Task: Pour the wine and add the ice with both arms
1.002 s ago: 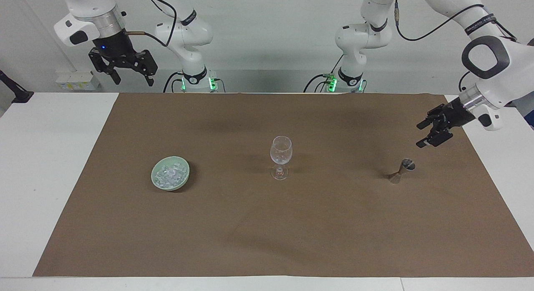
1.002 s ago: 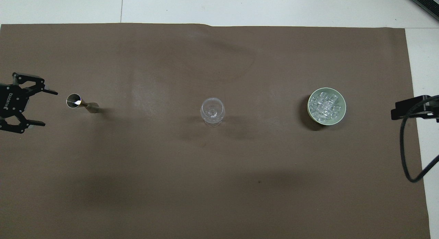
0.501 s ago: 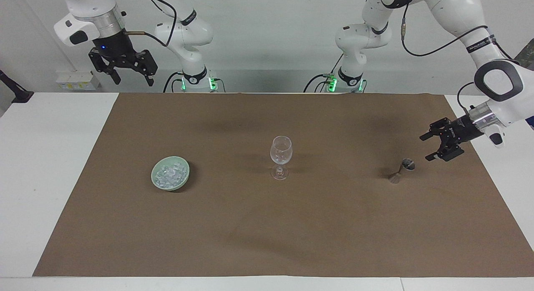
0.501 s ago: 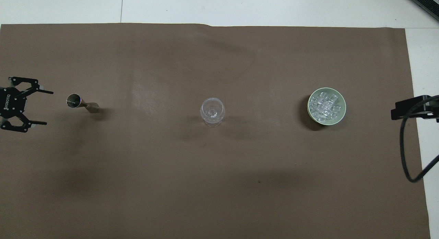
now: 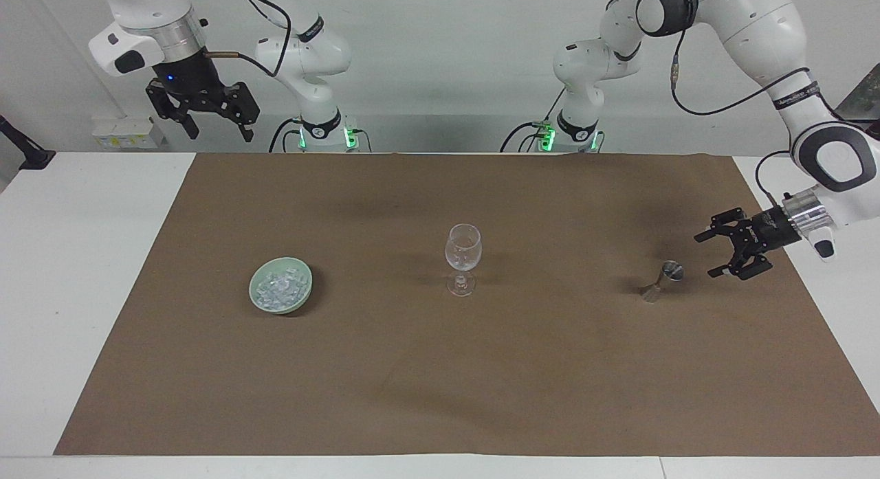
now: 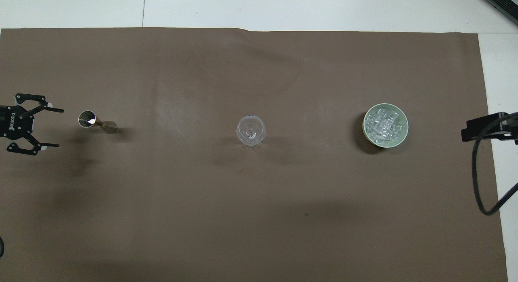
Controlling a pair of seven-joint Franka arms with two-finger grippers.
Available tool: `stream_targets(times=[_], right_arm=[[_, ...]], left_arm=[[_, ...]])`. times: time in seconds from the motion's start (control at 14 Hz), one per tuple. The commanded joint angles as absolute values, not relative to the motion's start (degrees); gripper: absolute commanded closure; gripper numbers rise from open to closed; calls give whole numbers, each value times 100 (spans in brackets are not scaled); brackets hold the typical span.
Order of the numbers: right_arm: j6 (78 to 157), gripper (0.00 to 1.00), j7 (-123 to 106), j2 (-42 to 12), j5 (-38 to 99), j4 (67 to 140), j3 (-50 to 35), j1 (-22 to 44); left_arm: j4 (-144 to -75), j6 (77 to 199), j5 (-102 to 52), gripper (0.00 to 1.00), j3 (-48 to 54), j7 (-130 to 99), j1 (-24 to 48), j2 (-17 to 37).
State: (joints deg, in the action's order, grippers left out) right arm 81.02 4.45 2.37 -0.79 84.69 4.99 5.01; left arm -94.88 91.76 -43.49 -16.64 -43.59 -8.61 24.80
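Wine measure [image 5: 661,281] standing upright near the left arm's end of the table [image 5: 103,273], just beside left gripper [image 5: 722,253], jaws spread sideways toward it; right gripper [image 5: 203,118] waiting raised, jaws spread.

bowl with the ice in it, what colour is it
The bowl is pale green, plain with no pattern; the overhead view shows it best.
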Motion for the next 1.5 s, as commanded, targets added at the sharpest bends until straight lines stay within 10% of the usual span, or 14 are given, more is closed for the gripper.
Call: stream_targets(times=[0.0,1.43], right_arm=[[8024,0,536,229,-70,8411,492,483],[8024,0,536,229,-70,8411,501,483]], left_arm=[[-9210,8929,-4780,0,-1661,-4491,-958,2970],[-9624,8763,-6081,0,-1617,-5019,-975,3392]])
